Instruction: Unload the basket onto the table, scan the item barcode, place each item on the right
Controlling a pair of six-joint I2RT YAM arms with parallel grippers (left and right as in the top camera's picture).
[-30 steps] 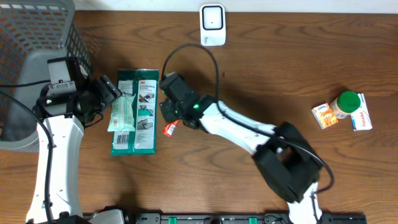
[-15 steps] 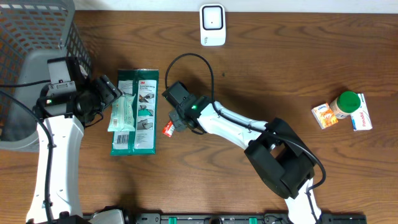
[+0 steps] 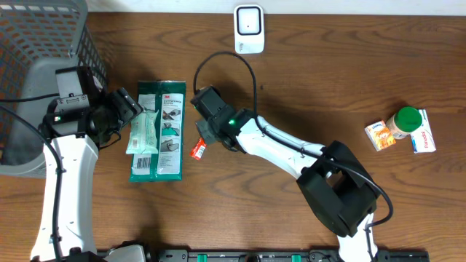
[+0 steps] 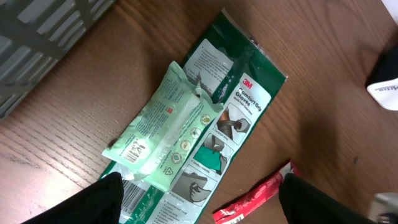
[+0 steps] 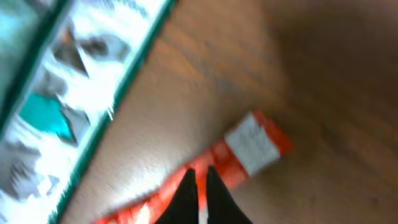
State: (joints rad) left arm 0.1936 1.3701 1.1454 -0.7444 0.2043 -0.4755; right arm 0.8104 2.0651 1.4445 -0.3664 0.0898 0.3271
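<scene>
You see a red-and-white packet (image 3: 198, 150), a dark green glove pack (image 3: 169, 138), a pale green pouch (image 3: 143, 131), and a brown wood-grain worktop (image 3: 306, 80).

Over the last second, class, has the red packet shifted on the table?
No. The red packet lies just right of the green glove pack, same spot as before.

— Can you read anything from where you're standing?
— The green pack (image 4: 245, 93) on the bench says "3M", and under it "Comfort Grip Gloves"
— And the pale packet (image 4: 165, 127) lying on it?
— A barcode, round symbols and a triangle sign; the print's too small. The red sachet (image 4: 255, 200) is just a blur
</scene>
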